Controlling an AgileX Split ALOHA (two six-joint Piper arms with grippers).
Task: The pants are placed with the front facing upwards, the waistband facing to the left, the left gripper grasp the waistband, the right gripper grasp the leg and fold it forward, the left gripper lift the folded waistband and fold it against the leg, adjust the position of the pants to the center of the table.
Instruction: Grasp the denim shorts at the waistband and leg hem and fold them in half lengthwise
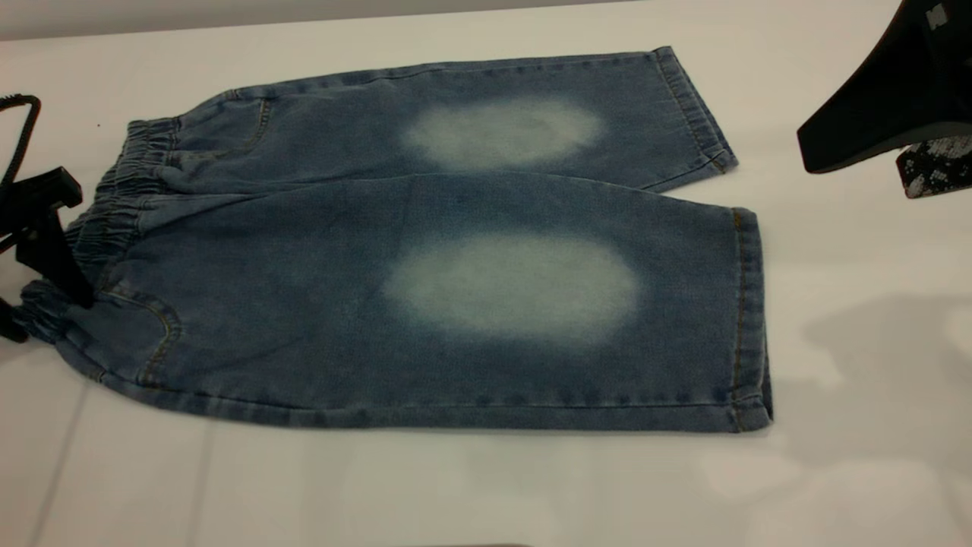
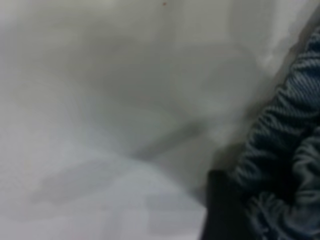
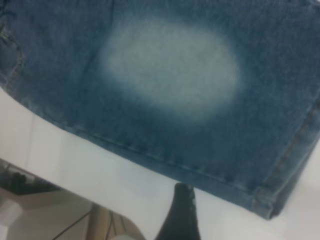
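Note:
Blue denim pants [image 1: 456, 251] lie flat and front up on the white table [image 1: 486, 486], with pale faded patches on both legs. The elastic waistband [image 1: 125, 190] points left. My left gripper [image 1: 45, 304] is at the near end of the waistband, closing on a bunched fold of it. In the left wrist view the gathered waistband [image 2: 285, 150] lies against one black finger [image 2: 225, 210]. My right gripper [image 1: 856, 165] hangs open above the table, beyond the leg hems [image 1: 748, 304] and apart from the cloth. In its wrist view one fingertip [image 3: 181, 205] hovers just off the leg's side seam [image 3: 165, 160].
Bare table surrounds the pants in front and to the right. A black cable [image 1: 19, 129] loops at the far left behind the left arm. The table's edge and a floor area with cables [image 3: 30, 190] show in the right wrist view.

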